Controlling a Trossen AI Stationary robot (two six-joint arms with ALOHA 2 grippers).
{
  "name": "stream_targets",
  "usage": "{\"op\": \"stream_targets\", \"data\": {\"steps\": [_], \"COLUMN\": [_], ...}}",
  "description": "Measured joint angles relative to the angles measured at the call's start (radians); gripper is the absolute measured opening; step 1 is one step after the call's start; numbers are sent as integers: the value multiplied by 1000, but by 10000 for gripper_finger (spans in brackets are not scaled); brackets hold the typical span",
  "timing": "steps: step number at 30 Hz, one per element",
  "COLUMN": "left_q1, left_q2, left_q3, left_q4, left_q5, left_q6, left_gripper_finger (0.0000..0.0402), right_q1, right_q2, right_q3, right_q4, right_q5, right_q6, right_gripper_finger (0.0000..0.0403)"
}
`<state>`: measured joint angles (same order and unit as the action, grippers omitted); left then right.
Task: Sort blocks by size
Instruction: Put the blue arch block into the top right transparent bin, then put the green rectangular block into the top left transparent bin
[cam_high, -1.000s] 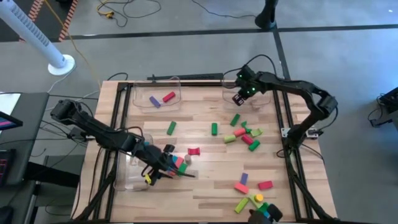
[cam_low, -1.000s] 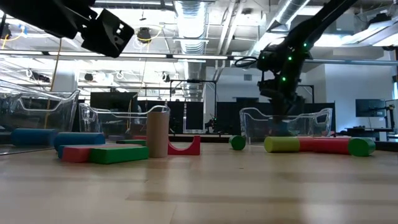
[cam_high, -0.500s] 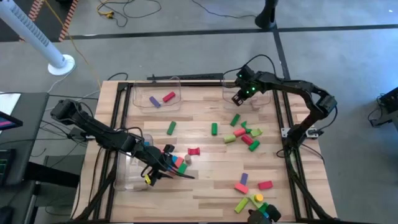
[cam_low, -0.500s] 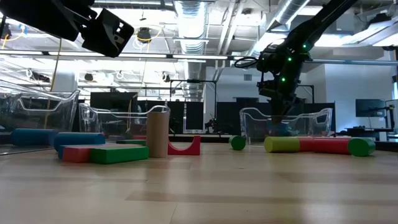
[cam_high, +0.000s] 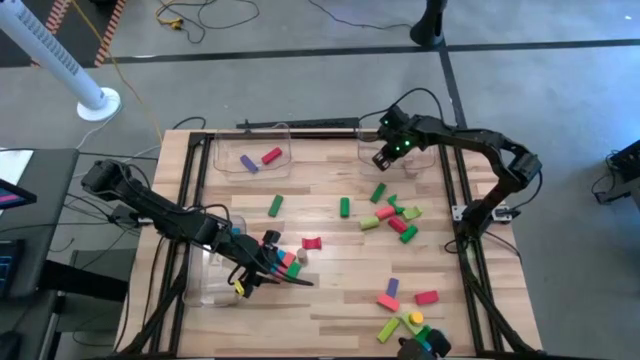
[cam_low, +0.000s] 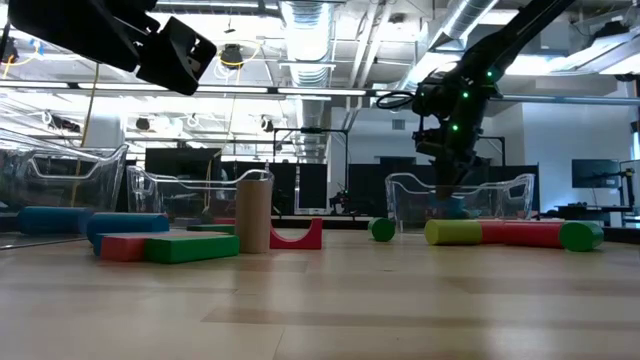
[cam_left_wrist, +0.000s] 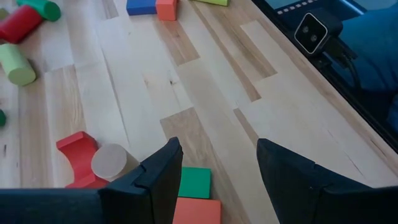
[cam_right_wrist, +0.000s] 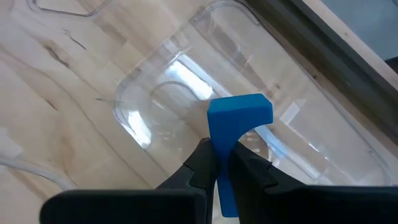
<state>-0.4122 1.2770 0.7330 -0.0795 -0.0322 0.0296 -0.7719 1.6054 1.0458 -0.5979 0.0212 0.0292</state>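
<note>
Comparing with a second ago, almost nothing differs: the right pincer (cam_high: 381, 160) sits a touch nearer the bin (cam_high: 425, 163) at the far right of the worktop (cam_high: 330, 285), otherwise the same pose. It is clamped tight on a blue block (cam_right_wrist: 239, 113), thin edge between the jaws, wide end sticking out past the fingertips. In the right wrist view the block hangs over the bin's clear floor, not touching it. My read: carry is done, release into this bin is next, so one block is close to sorted.

The left pincer (cam_left_wrist: 217, 168) has not moved, jaws apart, nothing held, well above the near-left cluster. A green block (cam_left_wrist: 194, 182) and an orange-red block (cam_left_wrist: 198, 211) lie below its fingers, a wooden cylinder (cam_left_wrist: 110, 163) and red arch (cam_left_wrist: 75, 146) just beside.

Far-left bin (cam_high: 252, 150) has a purple and a red block. Most blocks lie loose mid-worktop and near right, so sorting looks early.
</note>
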Motion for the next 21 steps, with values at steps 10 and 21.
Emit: {"op": "stream_targets", "data": {"steps": [10,21], "left_q1": [0,0], "left_q2": [0,0], "left_q3": [0,0], "left_q4": [0,0], "left_q5": [0,-1], "left_q6": [-6,-16], "left_gripper_finger": [200,200], "right_q1": [0,0], "right_q2": [0,-33], "right_q3": [0,-1], "right_q4": [5,24], "right_q5": [0,5], "right_q6": [-4,-4], "right_gripper_finger": [126,166]}}
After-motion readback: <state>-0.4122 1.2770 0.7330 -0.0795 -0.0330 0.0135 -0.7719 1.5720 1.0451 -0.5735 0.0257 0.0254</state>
